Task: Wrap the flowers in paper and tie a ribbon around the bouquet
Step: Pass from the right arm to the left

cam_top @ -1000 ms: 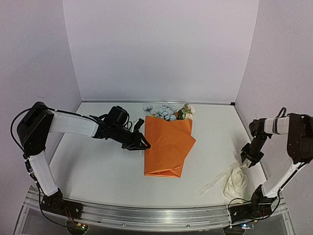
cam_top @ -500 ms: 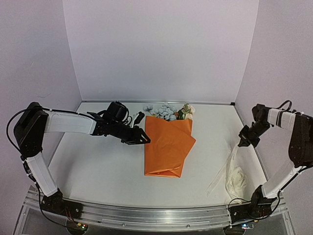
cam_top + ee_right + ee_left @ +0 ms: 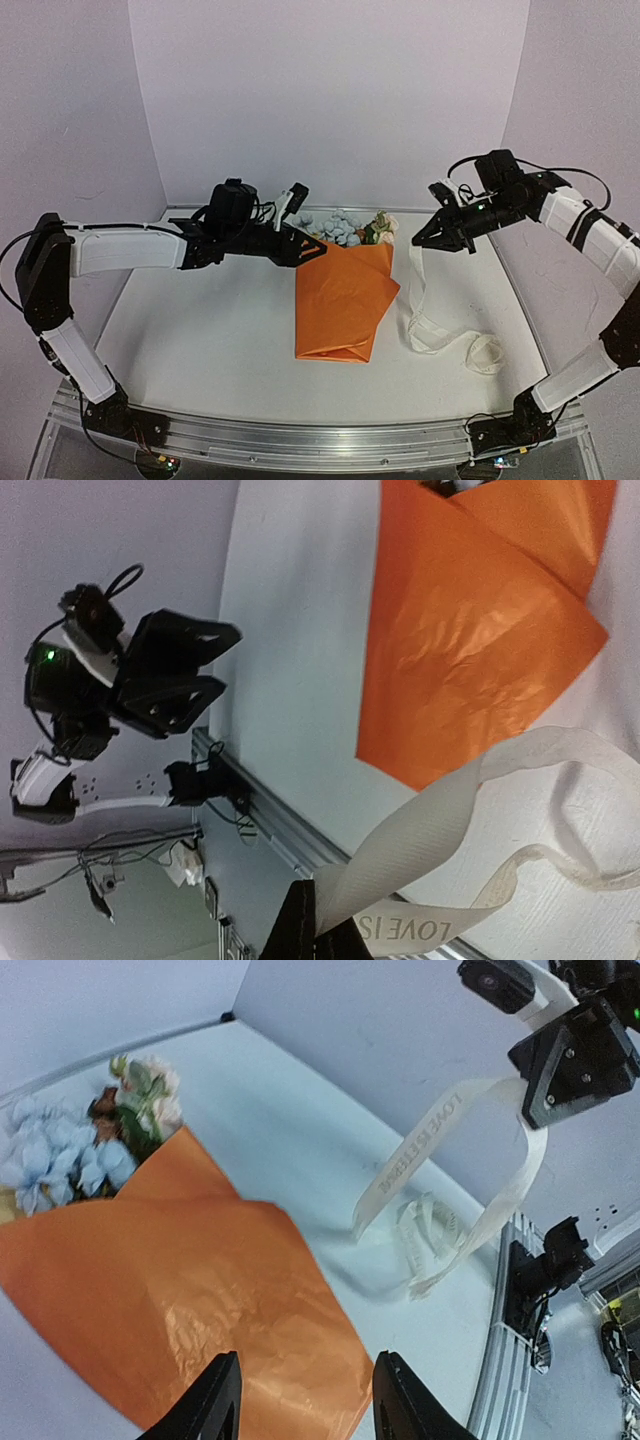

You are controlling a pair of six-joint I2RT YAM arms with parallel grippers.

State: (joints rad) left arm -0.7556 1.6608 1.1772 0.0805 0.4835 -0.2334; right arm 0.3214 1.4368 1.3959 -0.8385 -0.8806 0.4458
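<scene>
Two grippers aloft: right gripper (image 3: 417, 242) pinches the ribbon (image 3: 412, 292), left gripper (image 3: 315, 247) spread wide over the paper's (image 3: 345, 295) far edge.

1 desk (image 3: 200, 340). 3 walls (image 3: 330, 100) around it. 2 arms: left arm (image 3: 130, 250) and right arm (image 3: 590, 225), 1 pair of jaws each, so 2 pairs. 1 paper (image 3: 345, 300) sheet, orange, folded into 2 visible layers. 1 ribbon (image 3: 414, 290), cream, 1 line of printed lettering on it. 1 bunch of flowers (image 3: 345, 228) in 3 bloom colours: pale blue, cream, red-brown. Blue blooms are several, too bunched to count. Cream blooms at least 2. Red-brown 1 seen.
</scene>
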